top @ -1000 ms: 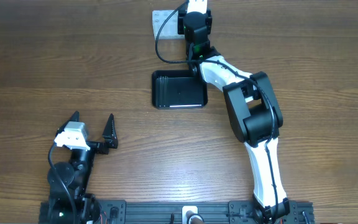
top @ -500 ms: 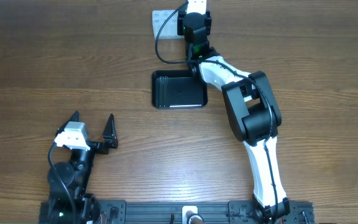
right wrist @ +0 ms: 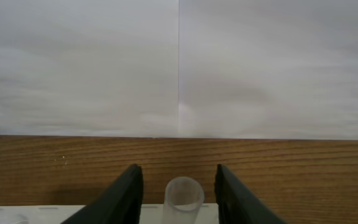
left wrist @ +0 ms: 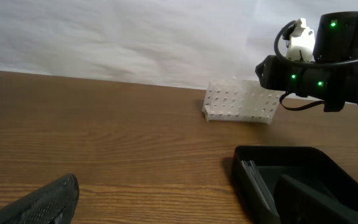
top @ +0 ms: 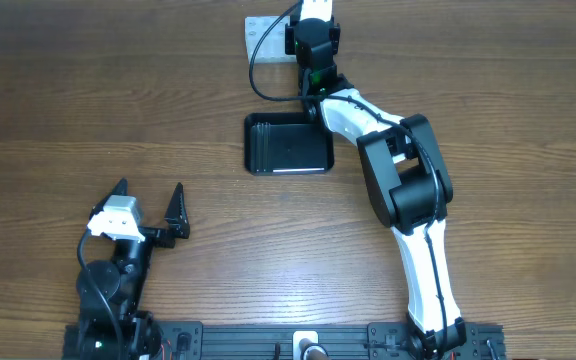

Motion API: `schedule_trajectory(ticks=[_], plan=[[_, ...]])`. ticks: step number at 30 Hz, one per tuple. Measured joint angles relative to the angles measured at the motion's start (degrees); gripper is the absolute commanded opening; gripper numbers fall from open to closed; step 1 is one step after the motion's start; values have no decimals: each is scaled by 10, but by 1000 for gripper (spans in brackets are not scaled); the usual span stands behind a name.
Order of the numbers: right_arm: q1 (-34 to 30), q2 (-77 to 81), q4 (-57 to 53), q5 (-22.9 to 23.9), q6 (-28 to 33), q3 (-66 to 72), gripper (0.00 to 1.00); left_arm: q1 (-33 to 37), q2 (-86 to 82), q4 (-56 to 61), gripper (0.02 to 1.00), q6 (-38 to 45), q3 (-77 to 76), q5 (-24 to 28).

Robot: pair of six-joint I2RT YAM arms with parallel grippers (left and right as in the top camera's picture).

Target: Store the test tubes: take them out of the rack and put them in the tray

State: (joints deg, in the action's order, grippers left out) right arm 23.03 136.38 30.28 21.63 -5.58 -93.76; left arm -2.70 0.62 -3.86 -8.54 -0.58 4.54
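Test tube: the clear, open-mouthed cylindrical test tube stands upright in the white perforated block rack, at the far edge of the brown wood-grain surface.
Right claw: the right claw hangs over the rack with one dark finger on either side of the tube's mouth. A thin gap shows on each side, so the claw is parted narrowly and holds nothing.
Step in hand: judged to be closing on the tube before lift-out.
Method: the tube should sit centred between the fingers. The claw should close gently just below the rim, then draw straight up along the tube's axis until the tube clears its hole. A sideways pull would likely bind the tube or tip the light rack.
Destination: the black rectangular plastic tray lies just beside the rack, on the side nearer the arm bases. The tube should be laid flat from low height. Whether the tray already holds tubes cannot be told.
Left claw: the left claw is spread wide and empty, near its own base and well apart from rack and tray.
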Motion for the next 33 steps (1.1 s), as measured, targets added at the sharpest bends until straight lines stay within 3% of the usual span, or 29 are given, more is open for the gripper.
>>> schedule_trajectory(ticks=[33], plan=[[0, 0, -5, 0, 0, 0, 237, 0, 0, 0, 998, 0, 0, 0]])
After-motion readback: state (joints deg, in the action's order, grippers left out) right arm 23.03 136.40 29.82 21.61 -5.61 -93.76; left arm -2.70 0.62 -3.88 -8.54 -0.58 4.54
